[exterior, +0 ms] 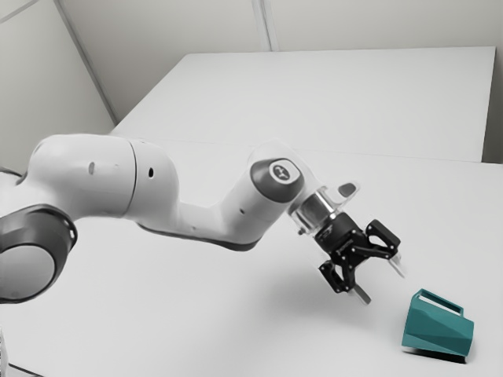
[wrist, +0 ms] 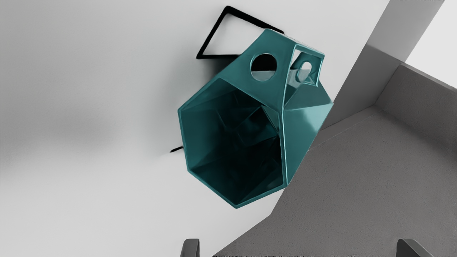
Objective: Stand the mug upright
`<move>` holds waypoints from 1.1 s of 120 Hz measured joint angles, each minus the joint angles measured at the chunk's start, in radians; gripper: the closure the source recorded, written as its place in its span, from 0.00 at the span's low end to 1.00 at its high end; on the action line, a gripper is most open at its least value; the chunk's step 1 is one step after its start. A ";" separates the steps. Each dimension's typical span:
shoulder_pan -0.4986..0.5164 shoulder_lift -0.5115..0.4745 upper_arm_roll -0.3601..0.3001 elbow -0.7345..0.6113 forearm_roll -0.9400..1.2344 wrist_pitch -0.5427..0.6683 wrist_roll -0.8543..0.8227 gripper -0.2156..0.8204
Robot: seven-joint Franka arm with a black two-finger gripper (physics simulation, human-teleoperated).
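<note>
On the table [exterior: 196, 314], 1 teal mug [exterior: 436, 330] lies on its side, mouth facing the gripper [exterior: 382, 283]; the 2 fingers stand wide apart, near the mug.

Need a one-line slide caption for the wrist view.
Wrist view: teal mug lying on its side on the white table, mouth toward the open fingers, not yet upright.

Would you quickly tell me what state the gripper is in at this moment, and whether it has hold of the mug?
Gripper: open, holding nothing; the mug lies beyond its fingertips.
</note>
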 joint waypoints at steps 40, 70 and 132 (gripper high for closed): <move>-0.035 0.158 -0.012 0.116 -0.098 0.059 -0.017 0.21; -0.036 0.196 -0.011 0.160 -0.110 0.080 -0.024 0.21; -0.058 0.239 -0.012 0.189 -0.179 0.095 -0.033 0.46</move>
